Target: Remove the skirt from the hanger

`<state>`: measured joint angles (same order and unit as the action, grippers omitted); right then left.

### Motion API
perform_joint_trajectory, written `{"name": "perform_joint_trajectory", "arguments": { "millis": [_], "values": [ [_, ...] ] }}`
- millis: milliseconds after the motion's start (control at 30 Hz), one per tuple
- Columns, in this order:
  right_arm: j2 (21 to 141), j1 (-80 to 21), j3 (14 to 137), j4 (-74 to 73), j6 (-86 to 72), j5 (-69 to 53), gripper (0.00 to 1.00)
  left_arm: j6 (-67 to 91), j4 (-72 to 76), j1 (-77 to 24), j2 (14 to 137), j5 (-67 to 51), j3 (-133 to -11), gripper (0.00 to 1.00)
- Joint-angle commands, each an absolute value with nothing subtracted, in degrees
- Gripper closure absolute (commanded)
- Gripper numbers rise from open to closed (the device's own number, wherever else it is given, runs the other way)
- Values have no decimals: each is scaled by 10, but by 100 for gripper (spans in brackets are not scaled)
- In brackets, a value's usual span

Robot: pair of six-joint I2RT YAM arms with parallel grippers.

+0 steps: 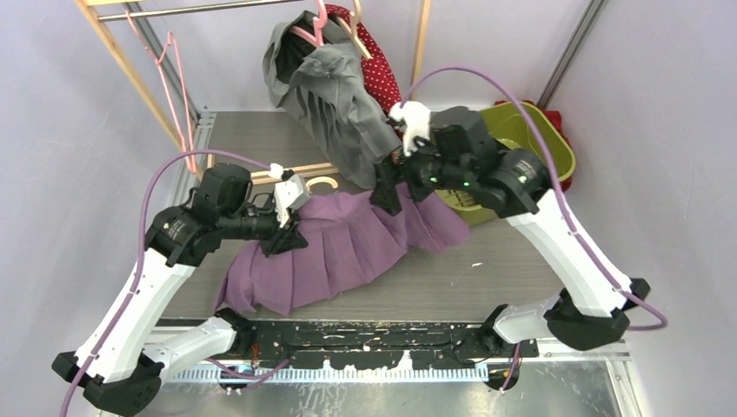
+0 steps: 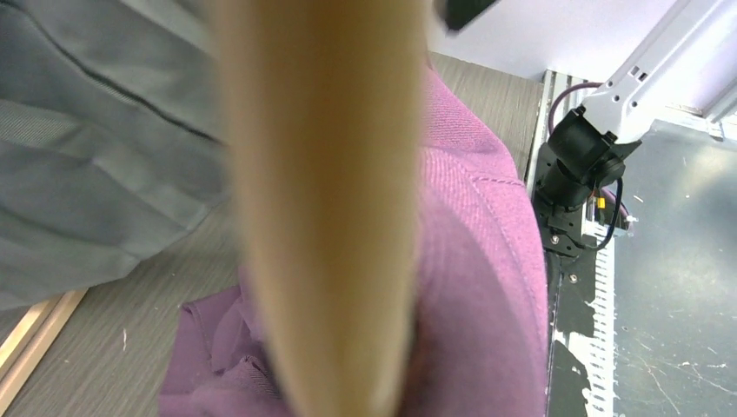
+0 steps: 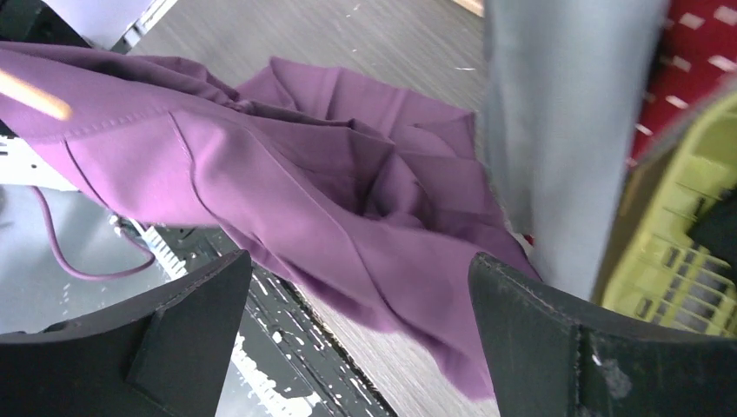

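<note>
Above the grey tabletop (image 1: pixel 504 269) the skirt (image 1: pixel 348 243) hangs lengthwise from the left pincer (image 1: pixel 285 233), grip hidden, beside the hanger (image 2: pixel 322 217), to just beneath the gaping right pincer (image 3: pixel 358 261).

Three views: one fixed and high, two riding close on the wrists.

The top camera sits above and behind the arm bases, looking down and forward over the whole table (image 1: pixel 521 261) from far off. The left wrist camera is almost against a blurred wooden bar (image 2: pixel 322 217), probably the hanger, and faces across toward the right arm's base (image 2: pixel 578 165). The right wrist camera looks down from close range, with its own fingers (image 3: pixel 187 334) along the bottom edge. All three views share the purple skirt (image 1: pixel 339 252) and the grey garment (image 1: pixel 335 104). The top and right wrist views also share the green basket (image 1: pixel 534 139).
</note>
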<state>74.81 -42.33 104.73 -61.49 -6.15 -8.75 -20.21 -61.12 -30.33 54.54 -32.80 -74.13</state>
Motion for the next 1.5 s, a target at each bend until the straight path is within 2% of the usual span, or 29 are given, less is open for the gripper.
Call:
{"name": "perform_joint_trajectory", "arguments": {
  "millis": [0, 133, 200, 300, 333, 367, 400, 433, 467, 700, 967, 1100, 1233, 1467],
  "values": [
    [783, -474, 1080, -566, -61, -45, 0, -216, -552, -319, 536, -336, -778, 100],
    [790, -500, 1072, -559, -64, -26, 0, -221, -558, -323, 527, -322, -778, 100],
    [790, -502, 1078, -562, -60, -27, 6, -222, -561, -323, 523, -316, -779, 100],
    [795, -503, 1090, -578, -54, -20, 33, -223, -564, -323, 518, -310, -778, 100],
    [797, -502, 1090, -582, -53, -22, 45, -223, -564, -323, 517, -308, -777, 100],
    [799, -502, 1088, -583, -54, -23, 61, -223, -564, -323, 517, -308, -777, 100],
    [798, -503, 1083, -582, -57, -24, 82, -221, -563, -323, 516, -307, -776, 100],
    [796, -503, 1077, -579, -59, -23, 96, -220, -564, -323, 515, -306, -776, 100],
    [793, -503, 1069, -575, -61, -24, 99, -218, -564, -323, 514, -305, -773, 100],
    [777, -503, 1075, -581, -69, -26, 99, -206, -558, -324, 503, -276, -762, 100],
    [794, -553, 1204, -673, -78, 0, 99, -185, -537, -323, 545, -122, -770, 100],
    [790, -575, 1215, -679, -96, -10, 99, -177, -518, -323, 570, -74, -778, 100],
    [789, -597, 1182, -681, -110, -19, 99, -165, -499, -323, 599, -57, -802, 100],
    [774, -645, 994, -559, -173, -82, 99, -168, -475, -324, 625, -46, -844, 100]
  ]
}}
